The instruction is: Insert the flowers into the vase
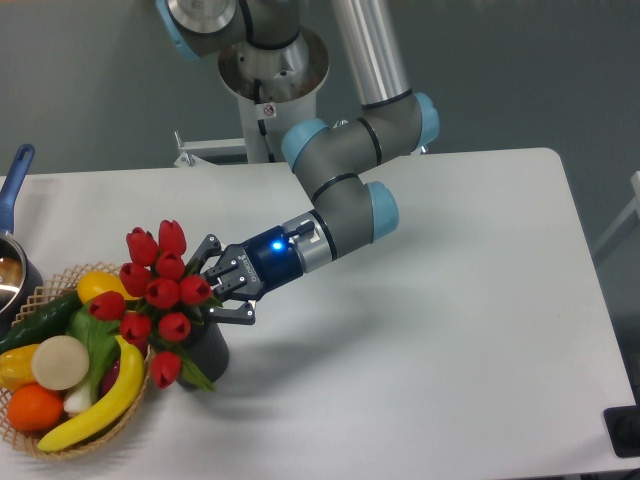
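Wicker basket [40,440] at the front left corner of the white table [450,330], nearest the camera, holding a yellow banana [100,405], an orange [33,407], a pale round item [60,362], a green cucumber [40,320] and other yellow and green produce. Just right of the basket, touching or almost touching its rim, stands the vase [208,345], a dark grey cylinder, mostly hidden by blooms. The flowers [158,290], a bunch of red closed tulip buds with green leaves, sit over the vase mouth and spread leftward above the basket; one bud hangs low beside the vase with a leaf pointing right. Whether the stems reach inside the vase cannot be told.

From the back edge of the table a grey robot arm [345,180] with light blue joint caps reaches forward and left. Its black two-finger gripper [220,290], with a blue light glowing on the wrist, lies nearly level and meets the bunch from the right, fingers spread above and below the nearest buds. Whether they actually clamp the stems cannot be told, since the blooms hide the contact.

At the left edge of the table a metal pot [12,280] with a blue handle is partly cut off by the frame. No readable brand, label or writing shows anywhere except ROBOTIQ on the gripper; a small tag on the arm base is too small to read.
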